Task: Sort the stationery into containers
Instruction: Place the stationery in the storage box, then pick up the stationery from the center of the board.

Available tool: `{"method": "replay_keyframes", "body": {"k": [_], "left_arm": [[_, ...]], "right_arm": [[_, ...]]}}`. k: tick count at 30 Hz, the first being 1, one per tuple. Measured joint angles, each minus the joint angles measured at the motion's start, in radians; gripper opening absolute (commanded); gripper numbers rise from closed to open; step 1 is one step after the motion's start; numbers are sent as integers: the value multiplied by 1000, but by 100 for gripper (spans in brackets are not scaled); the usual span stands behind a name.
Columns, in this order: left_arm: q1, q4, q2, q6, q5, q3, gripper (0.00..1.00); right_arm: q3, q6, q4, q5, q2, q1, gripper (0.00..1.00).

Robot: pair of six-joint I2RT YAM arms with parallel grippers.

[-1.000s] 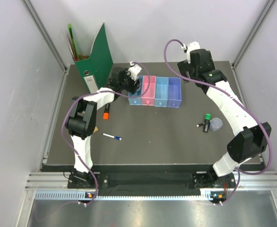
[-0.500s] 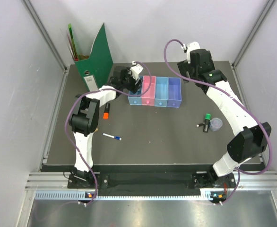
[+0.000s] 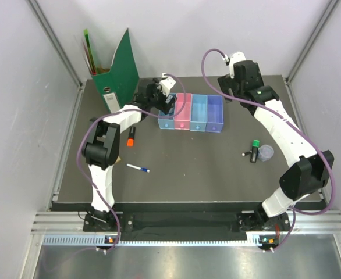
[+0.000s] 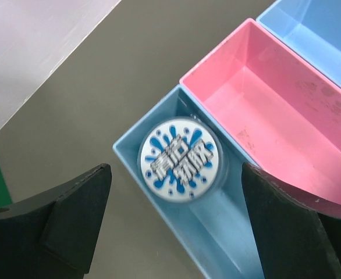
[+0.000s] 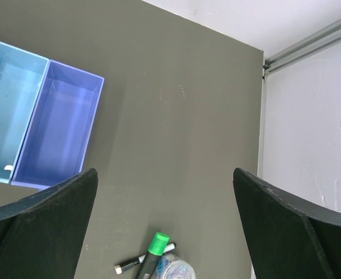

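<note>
Dark grey table (image 3: 188, 174) carries everything. At its far left corner stands a tall green file folder (image 3: 124, 70).

Both arms reach to the far side. The left gripper (image 4: 176, 168) hangs over the far end of the blue tray (image 4: 159, 224), its jaws spread wide and holding nothing. The right gripper (image 5: 164, 171) hovers beyond the purple tray (image 5: 57, 131), jaws likewise wide apart and empty.

Four small rectangular trays sit side by side, walls touching, in a row: blue, then the pink tray (image 4: 275, 116), the light blue tray (image 3: 199, 113) and the purple one at the right end.

An orange-and-black highlighter (image 3: 131, 138) lies on the table left of the blue tray. Nearer the arm bases lies a white pen (image 3: 138, 168) with a blue cap. On the right side of the table, well apart from the trays, a black marker (image 5: 153, 253) with a bright green cap lies just beside a clear bluish disc (image 5: 173, 270).

Inside the blue tray, at its far end, is a round disc (image 4: 180, 158): a clear rim around a white face printed with blue splashes and blocky lettering.
</note>
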Motion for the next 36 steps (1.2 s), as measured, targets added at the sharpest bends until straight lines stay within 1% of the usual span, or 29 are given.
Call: {"method": "replay_keyframes", "body": {"k": [4, 8, 12, 15, 18, 21, 24, 27, 30, 36], "left_arm": [[2, -33, -124, 8, -6, -82, 99], [26, -105, -360, 41, 19, -208, 99], [90, -203, -592, 85, 32, -333, 99], [149, -270, -745, 155, 37, -489, 99], [182, -369, -837, 270, 69, -654, 99], [198, -475, -863, 365, 113, -743, 99], [220, -579, -865, 444, 167, -762, 99], [252, -629, -862, 507, 201, -756, 99], [293, -664, -848, 573, 223, -756, 96], [418, -720, -822, 713, 252, -763, 97]], "right_arm": [[0, -1, -7, -7, -8, 2, 100], [-8, -5, -15, -18, -43, 3, 100], [-15, -14, -19, -33, -88, 4, 100], [-15, -19, -18, -37, -118, 5, 100], [-15, -20, -18, -40, -141, 9, 100], [-20, -20, -17, -42, -156, 10, 100], [-39, -21, -20, -42, -175, 10, 100], [-66, -27, -19, -42, -196, 11, 100], [-89, -32, -21, -42, -210, 14, 99], [-100, -38, -23, -42, -213, 15, 100]]}}
